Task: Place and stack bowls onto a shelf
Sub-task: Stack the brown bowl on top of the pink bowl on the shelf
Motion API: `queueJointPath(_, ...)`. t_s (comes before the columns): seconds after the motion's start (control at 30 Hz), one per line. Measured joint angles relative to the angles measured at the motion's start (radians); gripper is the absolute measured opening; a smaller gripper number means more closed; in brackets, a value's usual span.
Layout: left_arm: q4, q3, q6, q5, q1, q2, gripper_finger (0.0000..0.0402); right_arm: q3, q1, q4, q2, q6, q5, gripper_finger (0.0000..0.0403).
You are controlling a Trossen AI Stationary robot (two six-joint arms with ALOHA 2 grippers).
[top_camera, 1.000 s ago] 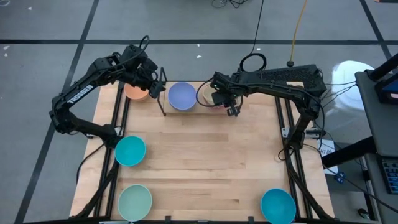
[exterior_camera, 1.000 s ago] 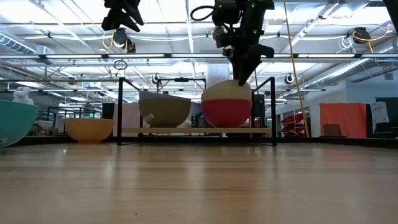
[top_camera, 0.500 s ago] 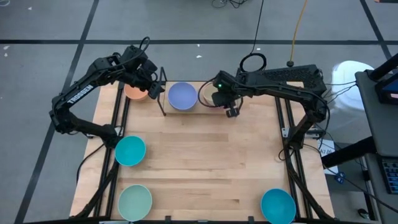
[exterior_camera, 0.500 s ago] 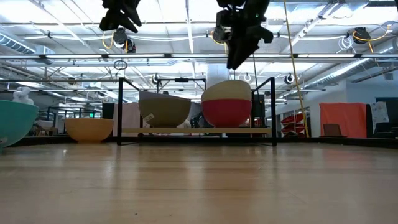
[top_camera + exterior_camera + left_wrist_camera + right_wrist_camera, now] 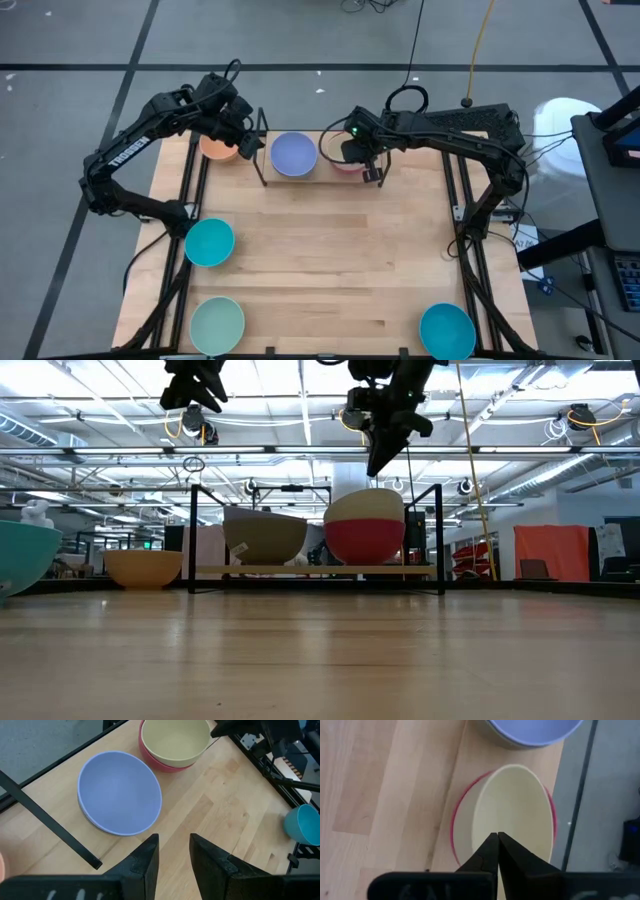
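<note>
On the shelf (image 5: 315, 571) at the table's far edge, a lavender bowl (image 5: 293, 154) sits in an olive-grey bowl (image 5: 265, 538). To its right a cream bowl (image 5: 515, 805) is nested in a magenta bowl (image 5: 365, 542). My right gripper (image 5: 497, 840) is shut and hangs clear above the cream bowl, touching nothing. My left gripper (image 5: 173, 845) is open and empty, high over the shelf's left end, next to an orange bowl (image 5: 215, 150) that stands on the table.
A teal bowl (image 5: 210, 243) stands at the table's left edge, a mint green bowl (image 5: 217, 323) at the near left corner, and a teal-blue bowl (image 5: 447, 331) at the near right corner. The shelf's black wire uprights (image 5: 192, 535) rise around the stacked bowls.
My right gripper has risen from the cream bowl's rim to well above it and has shut, with nothing between its fingers. The cream bowl stays nested in the magenta bowl on the shelf.
</note>
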Motion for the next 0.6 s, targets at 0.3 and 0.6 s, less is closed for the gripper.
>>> queueJointPath(0.3,0.0,0.0,-0.001,0.0,0.0,0.0,0.0113,0.0,-0.011,-0.023,0.0,0.027,-0.08,0.0)
queueJointPath(0.6,0.001,0.0,-0.001,0.0,0.0,0.0,0.0113,-0.092,-0.019,-0.004,-0.001,0.038,-0.117,0.0)
